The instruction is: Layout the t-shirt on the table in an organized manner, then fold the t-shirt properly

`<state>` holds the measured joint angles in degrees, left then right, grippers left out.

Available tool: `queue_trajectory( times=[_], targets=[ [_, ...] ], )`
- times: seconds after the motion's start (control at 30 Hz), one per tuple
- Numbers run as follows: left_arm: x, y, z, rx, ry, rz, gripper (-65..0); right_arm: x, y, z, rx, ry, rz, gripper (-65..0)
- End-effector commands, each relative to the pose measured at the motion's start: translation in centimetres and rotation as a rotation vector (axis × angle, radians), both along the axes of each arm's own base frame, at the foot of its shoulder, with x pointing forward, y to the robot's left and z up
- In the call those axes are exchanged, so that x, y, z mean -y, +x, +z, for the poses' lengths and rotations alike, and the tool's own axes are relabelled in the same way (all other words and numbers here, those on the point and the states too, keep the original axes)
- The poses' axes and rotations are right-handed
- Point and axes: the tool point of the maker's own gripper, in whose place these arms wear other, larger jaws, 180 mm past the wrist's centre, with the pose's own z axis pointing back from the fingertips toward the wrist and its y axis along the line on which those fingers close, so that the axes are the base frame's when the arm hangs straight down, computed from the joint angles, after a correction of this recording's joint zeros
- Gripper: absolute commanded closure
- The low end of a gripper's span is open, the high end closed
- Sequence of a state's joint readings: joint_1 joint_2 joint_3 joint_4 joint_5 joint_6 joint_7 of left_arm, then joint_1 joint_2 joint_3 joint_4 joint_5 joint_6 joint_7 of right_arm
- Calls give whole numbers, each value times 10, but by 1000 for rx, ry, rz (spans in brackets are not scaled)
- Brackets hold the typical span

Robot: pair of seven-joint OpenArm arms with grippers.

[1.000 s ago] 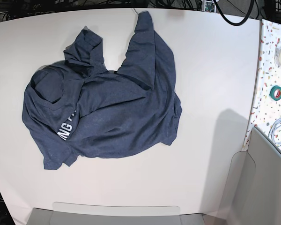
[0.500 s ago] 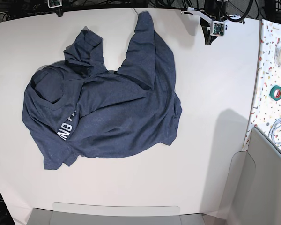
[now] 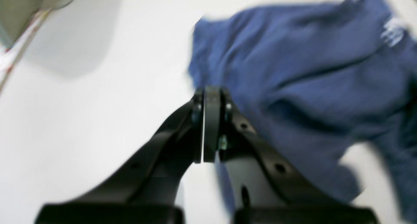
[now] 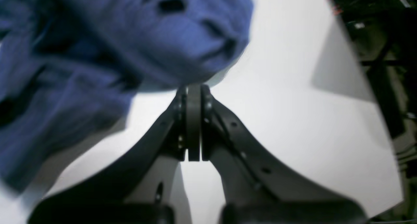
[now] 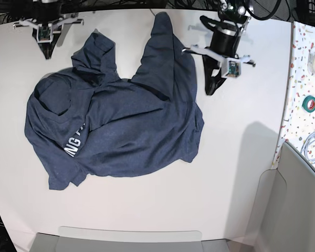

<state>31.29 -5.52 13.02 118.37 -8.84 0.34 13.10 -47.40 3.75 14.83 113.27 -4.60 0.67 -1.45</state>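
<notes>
Navy cloth, heathered: your t-shirt lay crumpled on the table, left of the middle in the base view, nearer the far edge than the near one. You had no clean long axis to work from; the widest spread ran roughly left to right, and one long flap reached up to touch the far edge. A bunched fold sat just left of that flap, and a rounded hump sat toward the left edge. White block capitals ran along the lower left part of the cloth, turned sideways; you could make out "NG" and part of another letter, the rest tucked under a fold.

Your left gripper hung just beside the shirt's right border, its jaws pressed together on nothing. Your right gripper hung near the table's far left corner, close to the bunched fold, its jaws likewise together and empty. Both wrist views were blurred.
</notes>
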Motion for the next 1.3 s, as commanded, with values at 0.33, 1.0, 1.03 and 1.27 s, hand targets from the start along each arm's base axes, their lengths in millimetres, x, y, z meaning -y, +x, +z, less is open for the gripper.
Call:
queue_trajectory(
  times=[0.33,1.0,1.03,1.27],
  targets=[
    [133,13,32,-31,-50,-405,-170,97,40,68,183,-165,-249,-63],
    [172,-6,23,-127,24,-577,-175,118,163,55,-91,-402,418,-442],
    [172,-6,21,-131,25,-577,-175,113,167,53,-95,-418,473,-442],
    [172,-6,16,-143,33,-574,-175,99,172,36,-208,-555,737,-442]
  ],
)
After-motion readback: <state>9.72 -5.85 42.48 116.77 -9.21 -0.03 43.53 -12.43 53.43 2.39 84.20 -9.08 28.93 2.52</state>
